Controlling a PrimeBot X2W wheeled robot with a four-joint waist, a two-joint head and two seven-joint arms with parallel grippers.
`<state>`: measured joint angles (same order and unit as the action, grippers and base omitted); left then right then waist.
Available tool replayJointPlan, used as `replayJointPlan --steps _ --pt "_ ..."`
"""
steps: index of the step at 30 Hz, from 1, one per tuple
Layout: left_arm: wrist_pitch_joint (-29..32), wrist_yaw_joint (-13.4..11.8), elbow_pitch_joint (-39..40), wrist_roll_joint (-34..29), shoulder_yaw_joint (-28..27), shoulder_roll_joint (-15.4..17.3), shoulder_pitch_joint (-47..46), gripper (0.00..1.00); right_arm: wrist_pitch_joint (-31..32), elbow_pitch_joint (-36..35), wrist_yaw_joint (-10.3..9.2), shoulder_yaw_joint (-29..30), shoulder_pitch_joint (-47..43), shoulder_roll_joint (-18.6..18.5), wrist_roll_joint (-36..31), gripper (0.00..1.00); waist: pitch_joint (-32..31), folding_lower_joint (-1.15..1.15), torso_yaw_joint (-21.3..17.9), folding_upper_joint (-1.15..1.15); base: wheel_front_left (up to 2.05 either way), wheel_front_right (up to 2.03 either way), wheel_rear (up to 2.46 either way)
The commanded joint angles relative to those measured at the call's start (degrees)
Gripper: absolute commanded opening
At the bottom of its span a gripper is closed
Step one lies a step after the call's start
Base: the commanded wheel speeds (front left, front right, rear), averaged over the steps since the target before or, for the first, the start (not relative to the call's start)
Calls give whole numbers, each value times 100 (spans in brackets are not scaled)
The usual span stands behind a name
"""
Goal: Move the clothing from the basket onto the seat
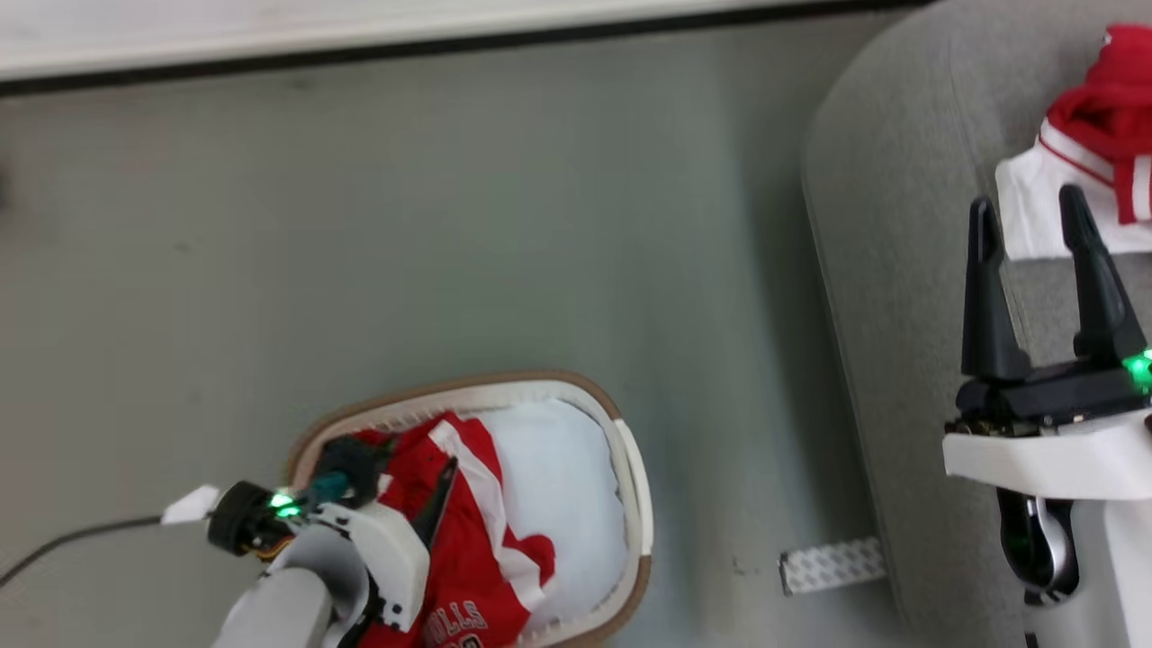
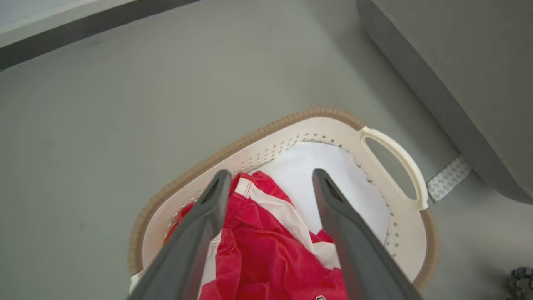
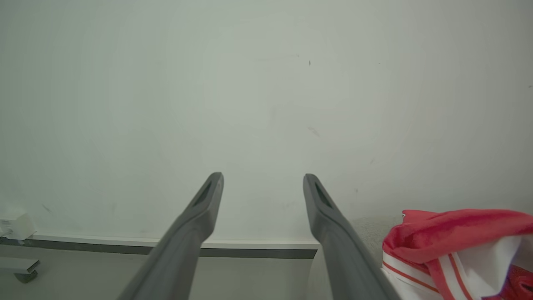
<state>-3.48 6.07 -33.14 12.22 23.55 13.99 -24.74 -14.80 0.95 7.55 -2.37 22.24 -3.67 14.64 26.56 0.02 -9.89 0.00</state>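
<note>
The basket (image 1: 468,385) stands on the floor at the lower left, with red clothing (image 1: 468,540) crumpled in its near half beside a plain pale cloth (image 1: 558,477). My left gripper (image 1: 405,468) hovers over the basket, open, its fingers (image 2: 208,216) straddling the red garment (image 2: 266,250) without closing on it. The basket's rim (image 2: 291,121) and pale cloth (image 2: 316,166) lie just beyond. On the grey seat (image 1: 900,225) at the right lies another red-and-white garment (image 1: 1107,117). My right gripper (image 1: 1026,211) stands open and empty just in front of it; that garment (image 3: 454,246) shows at the lower right beside the gripper (image 3: 263,179).
Grey floor spreads between basket and seat. A patterned tape strip (image 1: 832,565) lies at the seat's foot. A cable (image 1: 72,535) and a small white block (image 1: 189,504) sit left of the basket. The wall's dark baseboard (image 1: 450,45) runs along the back.
</note>
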Motion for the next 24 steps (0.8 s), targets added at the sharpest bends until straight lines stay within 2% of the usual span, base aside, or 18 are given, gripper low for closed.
replayJointPlan --steps 1,4,10,15,18,24 --pt "29 37 -107 -133 82 83 -147 100 -42 -56 -13 -12 141 7 48 100 442 -2 -319 0 0 0 0" --pt "194 97 -626 -274 397 126 -465 100 -42 -222 -13 -25 351 54 70 100 756 -2 -462 0 0 0 0" --pt "394 141 -1601 -54 870 211 -974 100 -41 -593 -13 -85 705 88 194 100 1309 -2 -770 0 0 0 0" --pt "477 130 -2125 -3 1275 467 -1391 100 -41 -861 -13 -315 974 84 373 100 1743 -2 -1083 0 0 0 0" --pt "533 130 -2472 97 1329 489 -1601 100 -40 -1055 -13 -333 1061 87 474 100 1959 -2 -1182 0 0 0 0" --pt "654 131 -2966 77 1775 457 -1909 100 -40 -1516 -13 -322 1116 86 554 100 2274 -2 -1247 0 0 0 0"
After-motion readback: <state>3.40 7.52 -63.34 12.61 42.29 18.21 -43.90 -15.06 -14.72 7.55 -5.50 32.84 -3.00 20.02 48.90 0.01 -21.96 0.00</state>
